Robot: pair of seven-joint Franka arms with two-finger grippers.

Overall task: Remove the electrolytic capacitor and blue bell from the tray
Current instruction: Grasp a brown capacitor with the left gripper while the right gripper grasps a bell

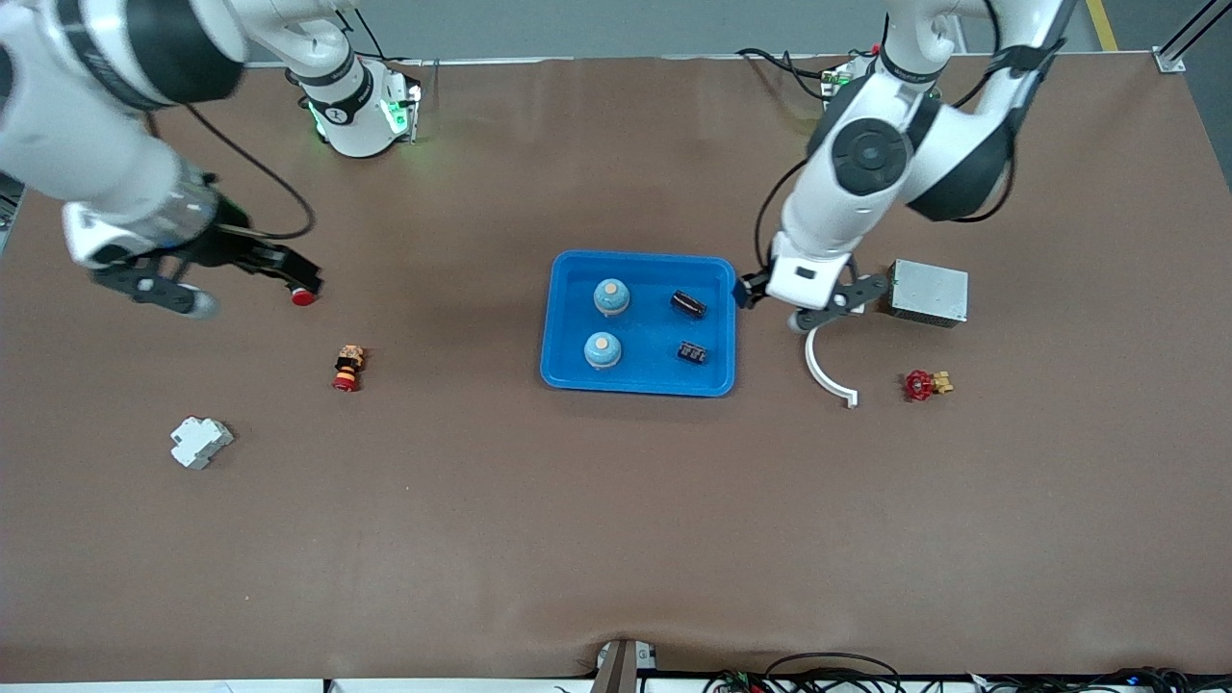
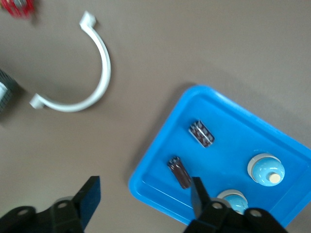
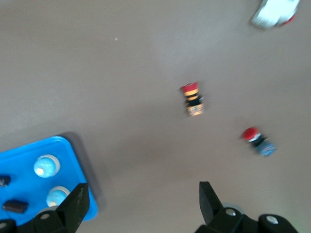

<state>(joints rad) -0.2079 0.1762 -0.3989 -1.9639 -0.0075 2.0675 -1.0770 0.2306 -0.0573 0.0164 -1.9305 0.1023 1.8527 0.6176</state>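
Observation:
A blue tray (image 1: 637, 385) sits mid-table and holds two black capacitors (image 1: 688, 304) (image 1: 693, 353) and two pale-blue bells (image 1: 610, 296) (image 1: 603, 350). My left gripper (image 1: 807, 298) hangs open over the tray's edge toward the left arm's end, with nothing between its fingers. In the left wrist view the left gripper (image 2: 144, 191) straddles the tray's corner (image 2: 146, 167), one capacitor (image 2: 179, 171) close by its finger, the other capacitor (image 2: 201, 133) and the bells (image 2: 266, 170) (image 2: 233, 200) deeper in. My right gripper (image 1: 245, 289) (image 3: 143, 194) is open and empty over bare table at the right arm's end.
A white curved clamp (image 1: 826, 371) (image 2: 99, 73), a red valve (image 1: 924, 385) and a metal box (image 1: 929, 292) lie by the left gripper. A red button (image 1: 304, 296) (image 3: 257, 141), a red-and-yellow button (image 1: 347, 368) (image 3: 193, 99) and a white breaker (image 1: 200, 441) lie toward the right arm's end.

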